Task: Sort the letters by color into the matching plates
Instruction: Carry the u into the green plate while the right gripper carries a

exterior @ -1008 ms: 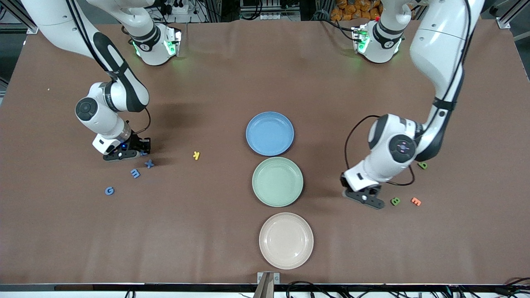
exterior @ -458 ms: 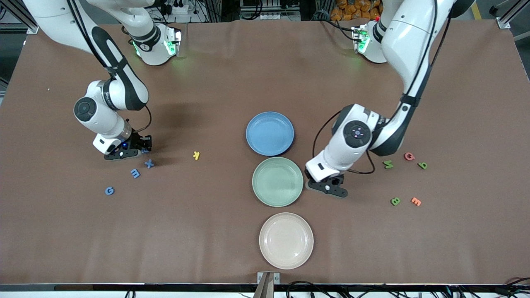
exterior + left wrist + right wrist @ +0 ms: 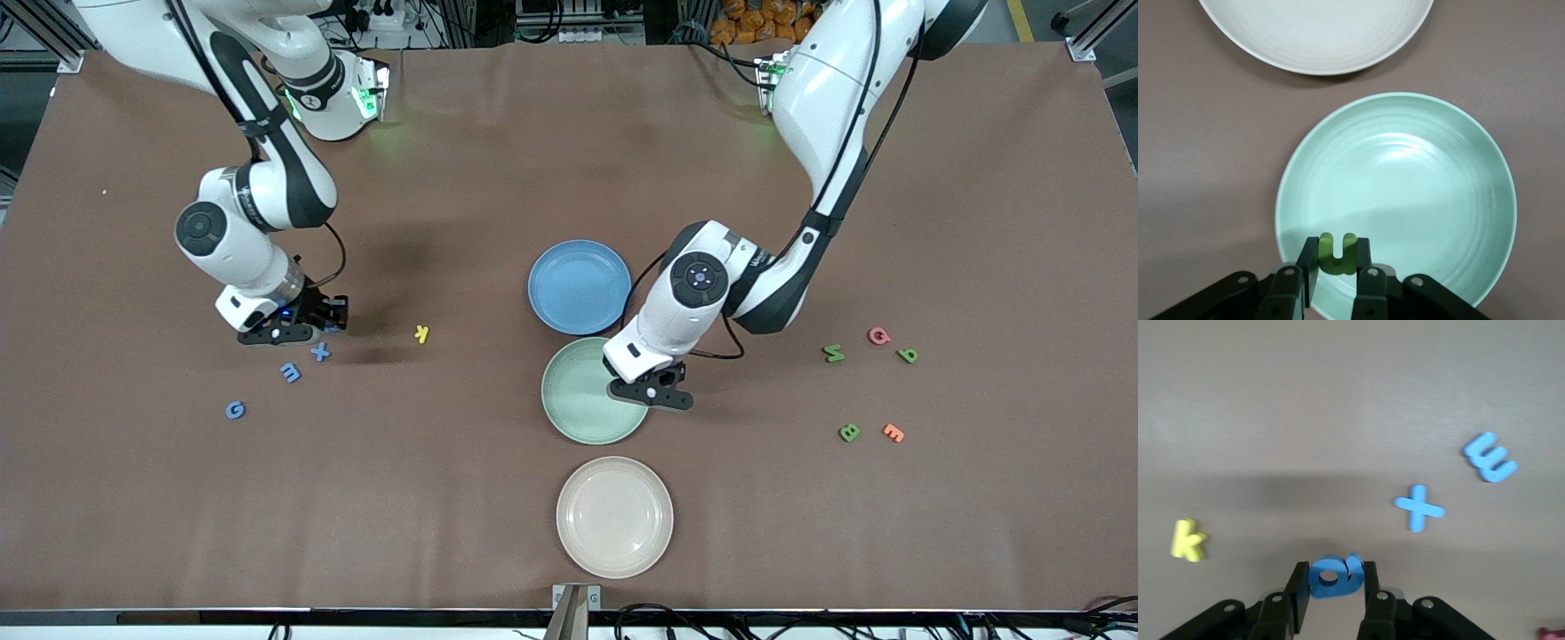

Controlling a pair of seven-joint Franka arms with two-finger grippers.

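The left pincer (image 3: 652,396), clamped on a letter (image 3: 1336,253), hangs over the edge of the middle plate (image 3: 578,404) toward the left arm's end, while the right pincer (image 3: 298,331), clamped on another letter (image 3: 1335,575), hangs over the table just beside the x (image 3: 320,352), with the k (image 3: 422,334) between it and the plates.

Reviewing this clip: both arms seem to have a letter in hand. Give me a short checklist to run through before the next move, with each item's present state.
1. Left gripper shut on green letter: ok.
2. Left gripper over green plate: ok, near its rim.
3. Green plate free of letters: ok.
4. Right gripper shut on blue letter: ok.
5. Right gripper over blue plate: not ok, over the table by the blue x.
6. Blue plate free of letters: ok.
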